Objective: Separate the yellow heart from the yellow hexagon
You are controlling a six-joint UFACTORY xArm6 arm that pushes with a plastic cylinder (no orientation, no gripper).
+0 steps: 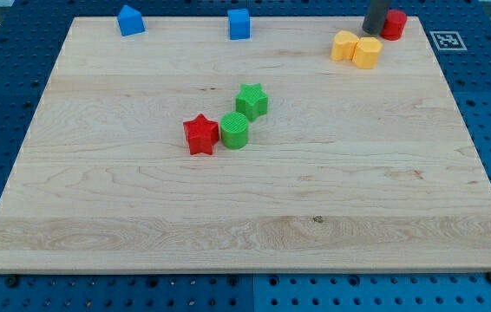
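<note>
Wooden surface on blue pegboard. At the view's top right, my tip stands just above the touching yellow heart and yellow hexagon, beside one red block; the arm carries no gripper. Two blue blocks, two green, one red star.

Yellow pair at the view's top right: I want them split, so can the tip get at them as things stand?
Probably yes. My tip sits just above the yellow heart and yellow hexagon, which touch; only the red block beside it is close, and not between.
</note>
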